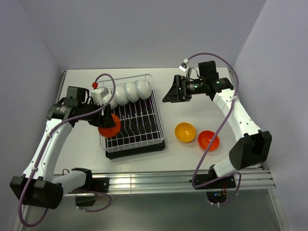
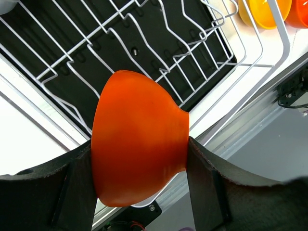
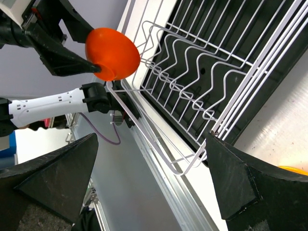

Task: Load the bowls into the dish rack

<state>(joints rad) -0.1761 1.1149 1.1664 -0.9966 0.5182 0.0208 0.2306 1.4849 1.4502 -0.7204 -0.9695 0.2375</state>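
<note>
Left wrist view: left claw [image 2: 139, 147] clamps a red-orange bowl [image 2: 134, 115] above the dish rack [image 2: 144, 48]; right claw [image 3: 151, 144] stands apart.

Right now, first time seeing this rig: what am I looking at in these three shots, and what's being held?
These are two robot arms bolted at the near edge of a white table, each ending in a two-finger gripper. The wide shot comes from a fixed camera above and behind them. The other two come from wrist cameras, so the dark wedges at the bottom are that arm's own fingers.

On the table sits a white wire dish rack on a black tray, with a row of white bowls at its far end. To its right lie a yellow-orange bowl and a loose red-orange bowl.

The left gripper clamps a second red-orange bowl above the rack's left side. The right gripper is open and empty.
</note>
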